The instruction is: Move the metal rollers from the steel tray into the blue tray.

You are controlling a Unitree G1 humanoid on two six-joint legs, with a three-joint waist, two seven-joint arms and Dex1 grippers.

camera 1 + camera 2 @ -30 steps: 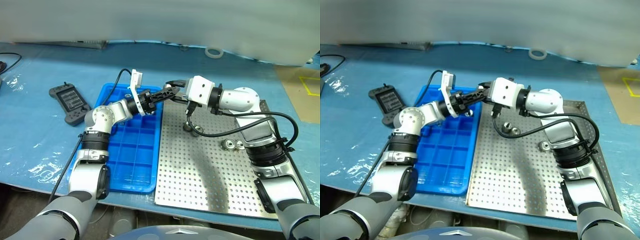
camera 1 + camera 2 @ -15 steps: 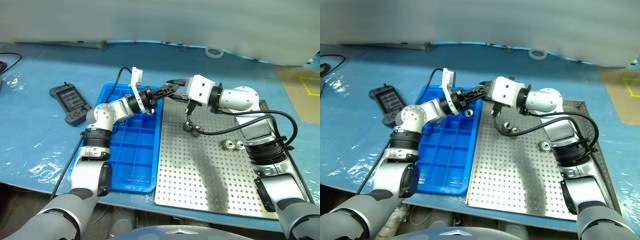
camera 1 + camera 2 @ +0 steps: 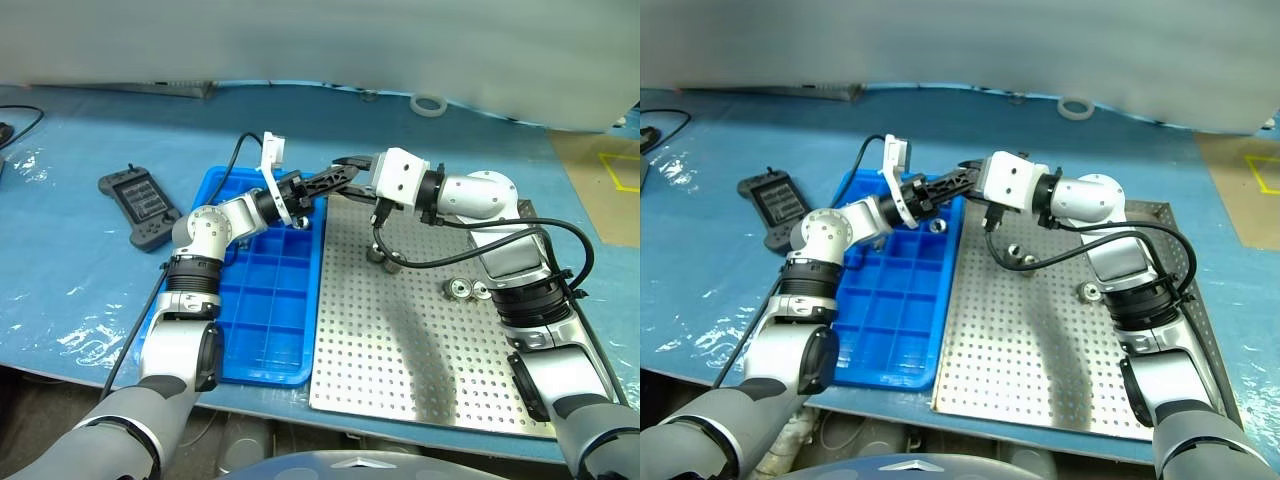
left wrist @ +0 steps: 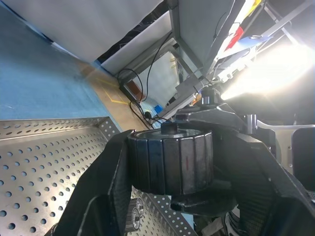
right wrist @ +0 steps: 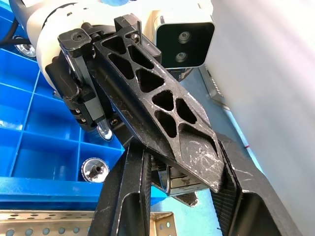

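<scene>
Left eye view: the left end effector and the right end effector meet tip to tip above the far end of the blue tray, close to its edge beside the steel tray. The 2 trays lie side by side on the blue table, the blue tray on the robot's left.

In the left wrist view the left fingers stand wide apart, with a dark ribbed roller held by the right end effector between them. Whether they touch it I cannot tell.

In the right wrist view the right fingers are narrow, and a shiny metal piece, apparently a roller, sits between them. A latticed left finger crosses just in front of it.

4 rollers lie on the steel tray: 2 touching each other near its far left corner, under the right arm, and 2 more together toward its right side. Other rollers lie in far compartments of the blue tray; the right wrist view shows 1 in a compartment under the left end effector.

A controller lies on the table left of the blue tray. A white tape ring lies well beyond the steel tray.
</scene>
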